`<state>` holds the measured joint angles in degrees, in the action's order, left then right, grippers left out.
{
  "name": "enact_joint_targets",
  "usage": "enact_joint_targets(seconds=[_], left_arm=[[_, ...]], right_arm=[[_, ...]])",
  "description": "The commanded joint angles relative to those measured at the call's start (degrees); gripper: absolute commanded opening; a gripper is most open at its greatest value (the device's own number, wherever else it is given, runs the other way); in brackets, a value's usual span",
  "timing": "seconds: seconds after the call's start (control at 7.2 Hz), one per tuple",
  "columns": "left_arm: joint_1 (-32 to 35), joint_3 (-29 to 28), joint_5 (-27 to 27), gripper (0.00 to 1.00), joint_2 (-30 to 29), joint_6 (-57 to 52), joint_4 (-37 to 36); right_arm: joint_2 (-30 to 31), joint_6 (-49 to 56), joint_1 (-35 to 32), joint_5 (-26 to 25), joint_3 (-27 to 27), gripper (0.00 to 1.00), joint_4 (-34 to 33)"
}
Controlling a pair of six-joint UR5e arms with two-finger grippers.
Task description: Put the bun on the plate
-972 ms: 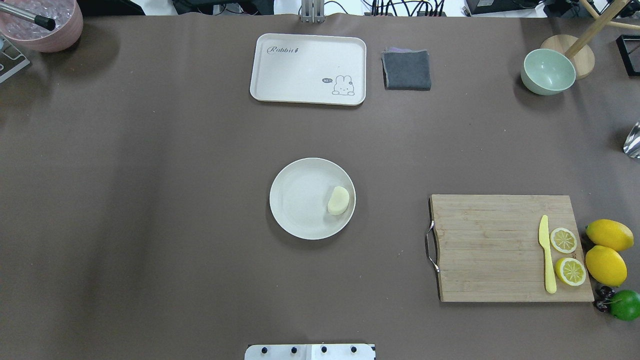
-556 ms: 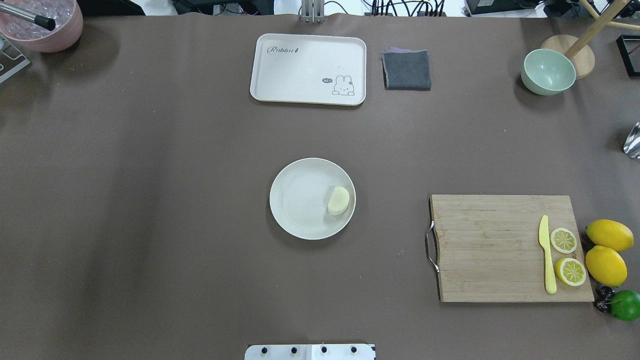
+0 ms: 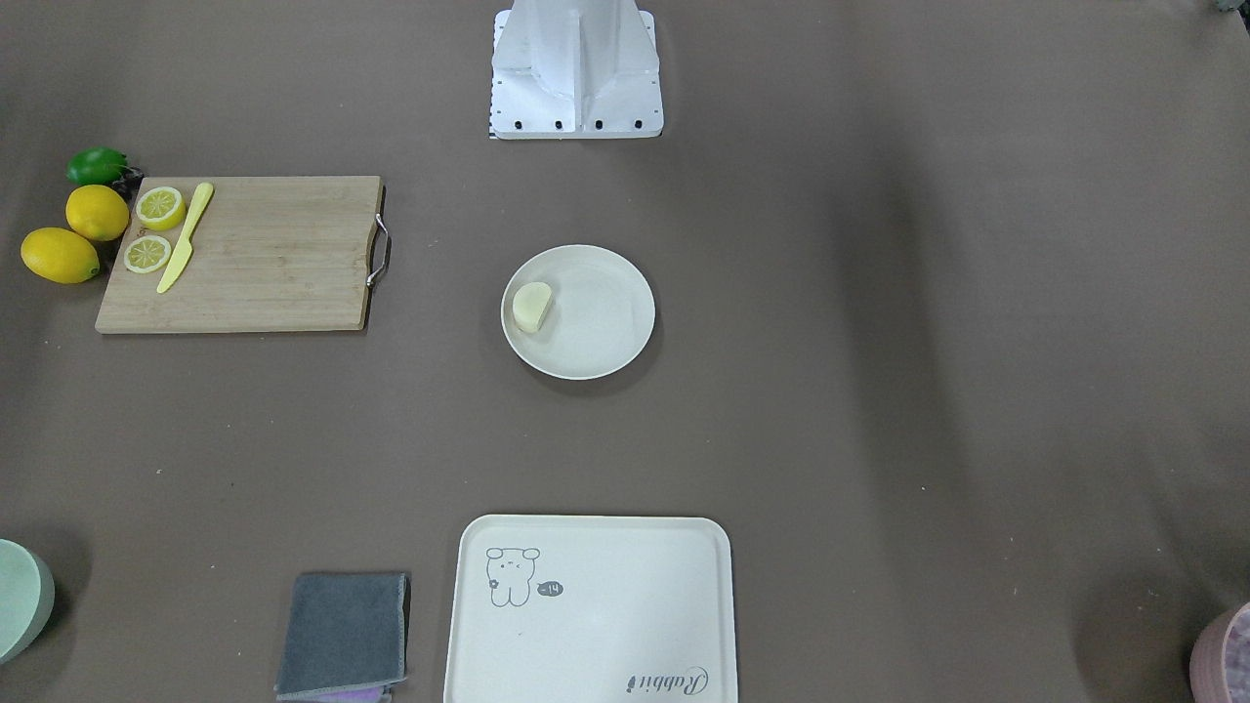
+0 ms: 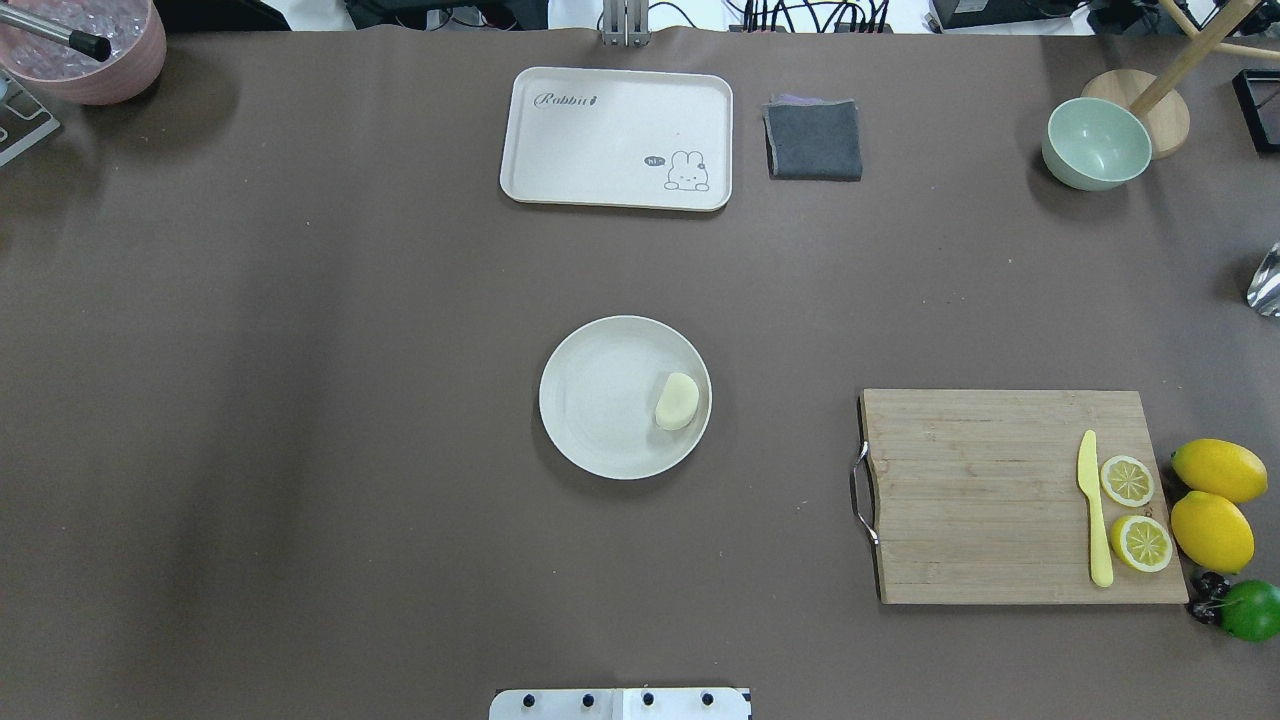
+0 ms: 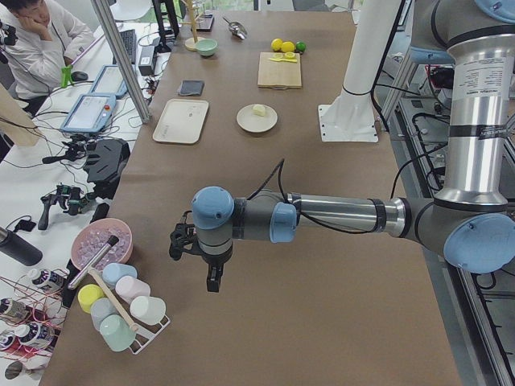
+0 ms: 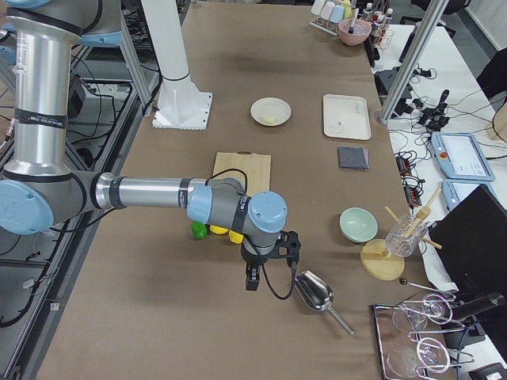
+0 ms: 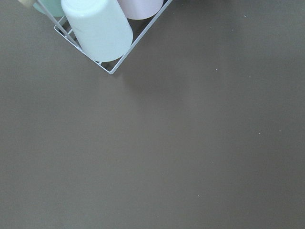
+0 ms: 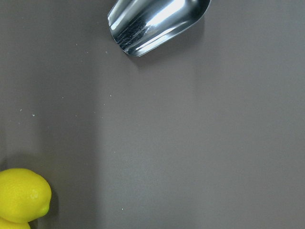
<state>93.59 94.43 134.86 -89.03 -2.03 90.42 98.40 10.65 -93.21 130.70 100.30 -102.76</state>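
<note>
- Front-facing view: the bun (image 3: pixel 532 307) lies inside the plate (image 3: pixel 601 337), close against the rim on the side toward the cutting board (image 3: pixel 254 254). No arm shows here. The placement looks done to me. The main risk is a knock to the plate that tips the bun, so near the edge, out onto the table.
- Overhead view: the bun sits on the plate's right part, at or almost at the raised rim. A needless second reach could push it over.
- Left side view: the left gripper (image 5: pixel 212 280) hangs over bare table near the cup rack (image 5: pixel 157 330), well apart from the plate. I cannot tell whether its fingers are open or closed. A careless swing could strike the rack.
- Right side view: the right gripper (image 6: pixel 252 277) hovers just beside a metal scoop (image 6: pixel 314 291). I cannot tell its state either. A low move could send the scoop skidding.
- Left wrist view: only table and a rack corner with a pale cup (image 7: pixel 97 28); no fingers show.
- Right wrist view: the scoop and a lemon (image 8: pixel 21 193) are close; a nudged lemon would roll.
</note>
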Motion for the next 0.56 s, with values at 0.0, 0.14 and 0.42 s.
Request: enact_joint_targets(seconds=[0.0, 0.14, 0.42], left_arm=[[-0.3, -0.4, 0.0, 0.98, -0.1, -0.2, 0.0], [-1.0, -0.5, -0.6, 0.98, 0.1, -0.3, -0.1], [-1.1, -0.5, -0.6, 0.98, 1.3, -0.3, 0.1]], right_arm=[[0.1, 0.2, 0.0, -0.1, 0.1, 1.00, 0.0], [0.0, 0.2, 0.0, -0.1, 0.2, 1.00, 0.0], [0.0, 0.2, 0.0, -1.7, 0.0, 1.00, 0.0]])
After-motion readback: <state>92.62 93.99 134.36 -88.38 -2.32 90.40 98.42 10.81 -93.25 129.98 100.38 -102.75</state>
